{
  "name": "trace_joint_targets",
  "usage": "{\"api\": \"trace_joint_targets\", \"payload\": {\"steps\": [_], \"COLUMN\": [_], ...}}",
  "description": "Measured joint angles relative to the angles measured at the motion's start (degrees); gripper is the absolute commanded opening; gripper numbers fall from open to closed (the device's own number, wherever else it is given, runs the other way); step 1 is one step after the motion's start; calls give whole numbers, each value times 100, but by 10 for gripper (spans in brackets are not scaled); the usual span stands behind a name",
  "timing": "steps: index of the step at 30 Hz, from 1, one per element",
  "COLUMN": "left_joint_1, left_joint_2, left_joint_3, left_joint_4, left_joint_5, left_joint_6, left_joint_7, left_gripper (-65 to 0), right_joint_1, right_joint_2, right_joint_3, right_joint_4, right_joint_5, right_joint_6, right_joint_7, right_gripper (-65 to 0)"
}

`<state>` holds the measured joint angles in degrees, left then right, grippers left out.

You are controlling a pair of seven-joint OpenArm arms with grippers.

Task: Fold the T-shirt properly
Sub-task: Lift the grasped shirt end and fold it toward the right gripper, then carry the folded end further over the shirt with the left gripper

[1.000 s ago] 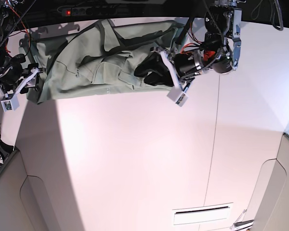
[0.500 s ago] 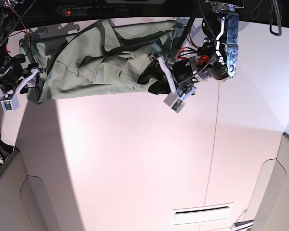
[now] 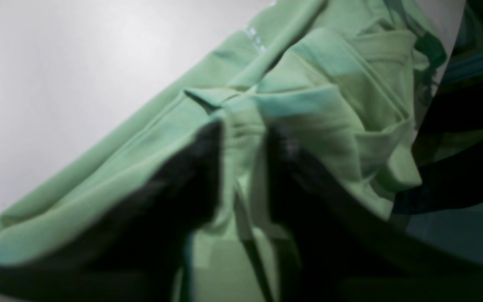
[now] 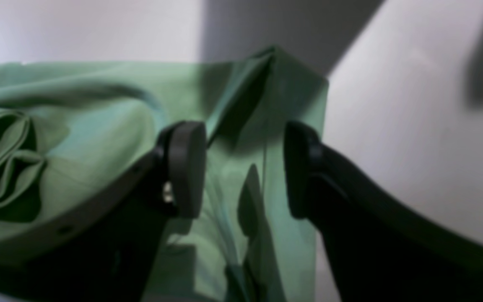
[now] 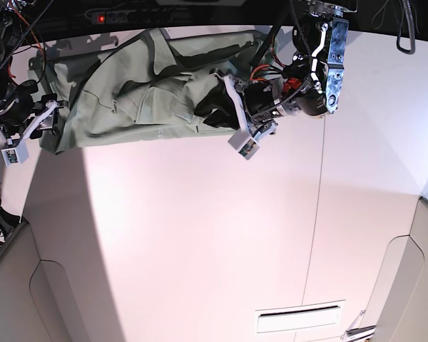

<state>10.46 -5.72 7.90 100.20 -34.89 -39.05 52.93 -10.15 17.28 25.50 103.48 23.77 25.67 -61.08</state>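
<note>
table (image 5: pixel 200 235) mostly bare; t-shirt (image 5: pixel 128 92) bunched at far edge, no fold done yet imo (all still to do). left gripper (image 3: pixel 241 142) closing over a shirt ridge; right gripper (image 4: pixel 243 167) agape over the hem.

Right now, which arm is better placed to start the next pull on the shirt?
Left, likely. The left gripper is already closing around a fold of the T-shirt. The right gripper only straddles the shirt's corner, jaws apart, cloth not clamped.
</note>
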Motion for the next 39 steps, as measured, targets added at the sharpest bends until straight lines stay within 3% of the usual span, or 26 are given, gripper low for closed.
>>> {"api": "trace_joint_targets", "payload": {"steps": [3, 15, 24, 29, 31, 37, 39], "left_joint_1": [-2, 55, 857, 859, 859, 595, 448], "left_joint_2": [-2, -2, -2, -2, 22, 299, 299], "left_joint_3": [-4, -15, 2, 216, 461, 1217, 1327], "left_joint_4": [0, 1134, 1408, 1408, 1408, 1405, 1408], "left_joint_5": [-63, -977, -1252, -1235, -1027, 372, 662], "left_joint_6": [0, 0, -26, -26, -26, -24, 157], "left_joint_7": [0, 723, 789, 481, 317, -179, -221], "left_gripper": [-650, -650, -650, -650, -650, -650, -650], "right_joint_1": [0, -2, 0, 0, -2, 0, 0], "right_joint_2": [0, 0, 0, 0, 0, 0, 0], "right_joint_3": [0, 0, 0, 0, 0, 0, 0], "right_joint_4": [0, 0, 0, 0, 0, 0, 0], "right_joint_5": [0, 0, 2, 2, 2, 13, 15], "right_joint_6": [0, 0, 0, 0, 0, 0, 0], "right_joint_7": [0, 0, 2, 0, 2, 2, 2], "right_gripper": [-355, -355, -355, -355, -355, -355, -355]}}
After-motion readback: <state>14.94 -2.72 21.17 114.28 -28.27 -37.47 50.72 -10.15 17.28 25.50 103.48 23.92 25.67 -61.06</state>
